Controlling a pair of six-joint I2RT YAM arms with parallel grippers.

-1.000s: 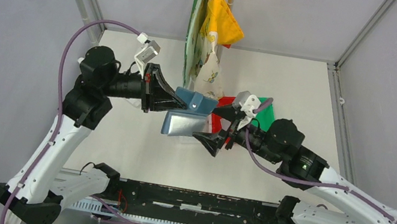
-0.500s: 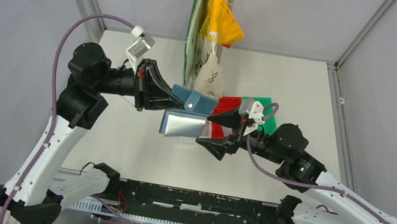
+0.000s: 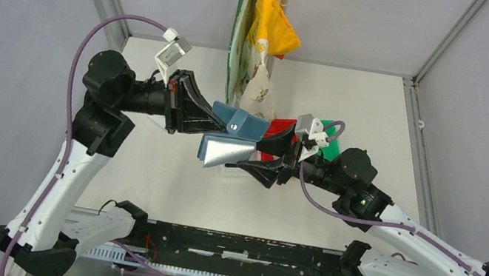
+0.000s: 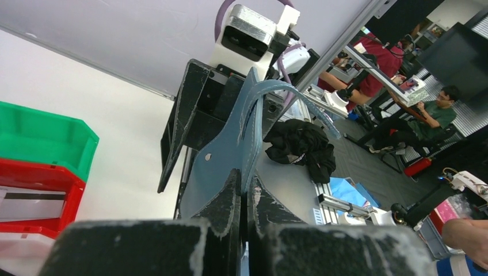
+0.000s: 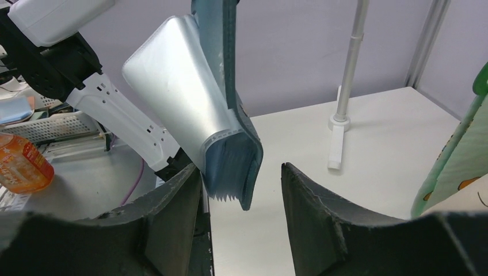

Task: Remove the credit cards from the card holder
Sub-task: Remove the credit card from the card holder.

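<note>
My left gripper [image 3: 212,124] is shut on the teal-blue card holder [image 3: 242,124] and holds it open in the air above the table. In the left wrist view the fingers [image 4: 227,198] pinch its edge [image 4: 221,155]. A silvery leaf [image 3: 223,151] and a fan of thin blue pockets [image 5: 230,172] hang down from it. My right gripper [image 3: 247,156] is open, and its jaws stand on either side of the hanging pockets' lower end [image 5: 240,171] without touching. I cannot make out any single credit card.
Red [image 3: 276,130] and green [image 3: 329,143] bins sit behind the right wrist, and also show in the left wrist view [image 4: 46,135]. Cloth bags [image 3: 262,36] hang from the rail just behind the card holder. A white post [image 5: 343,86] stands at the table's far side.
My right gripper has partly closed at the card holder, and its still open jaws straddle the hanging pockets. My left arm has shifted a little with the card holder still in its grip.
</note>
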